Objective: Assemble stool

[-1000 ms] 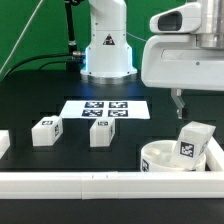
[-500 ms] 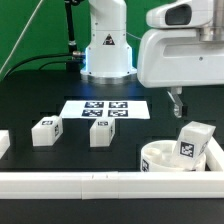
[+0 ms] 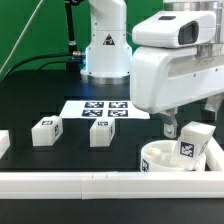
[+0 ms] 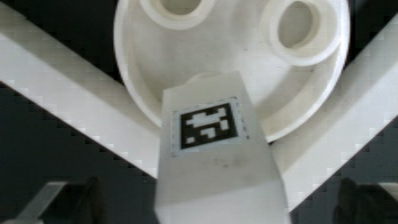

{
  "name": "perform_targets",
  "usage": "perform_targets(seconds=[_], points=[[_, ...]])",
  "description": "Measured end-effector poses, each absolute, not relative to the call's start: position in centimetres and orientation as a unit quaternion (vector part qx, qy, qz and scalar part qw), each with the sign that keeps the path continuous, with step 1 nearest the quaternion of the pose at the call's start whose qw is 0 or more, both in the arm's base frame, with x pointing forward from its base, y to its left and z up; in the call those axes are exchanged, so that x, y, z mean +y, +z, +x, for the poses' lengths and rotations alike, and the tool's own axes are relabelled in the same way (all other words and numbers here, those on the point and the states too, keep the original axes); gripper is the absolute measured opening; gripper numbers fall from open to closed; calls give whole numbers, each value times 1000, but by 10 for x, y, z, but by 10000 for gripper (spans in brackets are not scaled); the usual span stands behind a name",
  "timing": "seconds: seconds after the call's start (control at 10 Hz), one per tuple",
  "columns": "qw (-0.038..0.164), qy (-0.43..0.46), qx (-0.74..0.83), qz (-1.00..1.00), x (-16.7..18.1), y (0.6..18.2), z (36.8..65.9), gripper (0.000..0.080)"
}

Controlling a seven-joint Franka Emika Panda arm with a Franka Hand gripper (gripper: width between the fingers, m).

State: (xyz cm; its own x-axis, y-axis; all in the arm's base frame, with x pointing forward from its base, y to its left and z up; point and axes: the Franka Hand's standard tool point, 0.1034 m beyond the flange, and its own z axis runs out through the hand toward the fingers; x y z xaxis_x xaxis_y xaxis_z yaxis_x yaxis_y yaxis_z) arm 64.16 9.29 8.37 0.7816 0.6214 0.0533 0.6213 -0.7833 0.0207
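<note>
Gripper [image 4: 210,205] poised over a leg [image 3: 195,141] of the stool, jaws spread wide. One finger [image 3: 170,127] shows just beside the leg on the exterior view's left. In the wrist view we see the dark fingertips on either side of the leg with a gap to each, so nothing is gripped. The leg rests tilted on the seat [image 3: 165,165], a black-and-white tag facing the exterior camera. From the wrist we see another tag on the leg's upper face and two round holes in the seat beyond it. The seat lies on the black table [image 3: 30,100] at the exterior view's right, tucked into the corner of the white rail [image 3: 90,182]; in the wrist view the rail's two arms run off on both sides of the seat. A second leg [image 3: 45,131] and a third leg [image 3: 101,131] stand apart from each other on the table, well away from the seat toward the exterior view's left, each showing a tag. Behind them lies the marker board [image 3: 105,108], and behind that stands the arm's base [image 3: 105,45].
</note>
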Motion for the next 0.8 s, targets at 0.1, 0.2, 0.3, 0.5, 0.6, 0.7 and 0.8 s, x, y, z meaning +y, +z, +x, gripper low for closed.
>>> perform_targets(seconds=[0.1,0.2,0.3,0.5,0.6,0.7,0.8], points=[[5,35,364,931,94,77,641,649],[7,42,362,931,94,74,641,649],[6,41,349,936,94,74,640,649],[4,41,311,950,94,74,640,418],[2,41,283,958,94,74,640,418],[0,41,239,970,94,74,640,338],[-2,46,203,978,93,73,642,338]])
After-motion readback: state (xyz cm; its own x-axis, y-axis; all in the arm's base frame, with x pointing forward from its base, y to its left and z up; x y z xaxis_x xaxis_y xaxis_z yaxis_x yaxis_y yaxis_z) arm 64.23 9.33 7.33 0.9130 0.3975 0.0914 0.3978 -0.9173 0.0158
